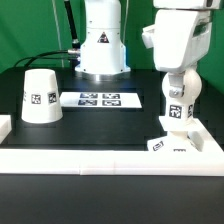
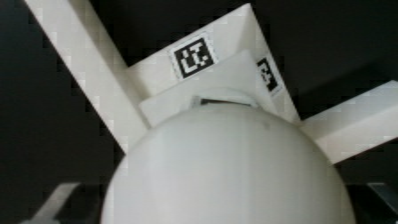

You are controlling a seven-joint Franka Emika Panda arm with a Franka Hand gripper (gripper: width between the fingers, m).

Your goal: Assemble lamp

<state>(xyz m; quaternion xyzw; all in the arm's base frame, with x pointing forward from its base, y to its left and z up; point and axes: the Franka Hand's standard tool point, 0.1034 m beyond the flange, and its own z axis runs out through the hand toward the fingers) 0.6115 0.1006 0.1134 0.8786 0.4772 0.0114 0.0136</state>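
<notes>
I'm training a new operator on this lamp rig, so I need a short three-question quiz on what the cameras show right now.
1. True or false: the matte white tapered cup-like shade already sits on top of the round white bulb.
2. What lies flat between the shade and the squat white tagged base? A) a screwdriver B) the thin white marker board C) a second shade
3. Fill in: the shade stands wide end down at the exterior view's ____.
Key: 1 false; 2 B; 3 left.
</notes>
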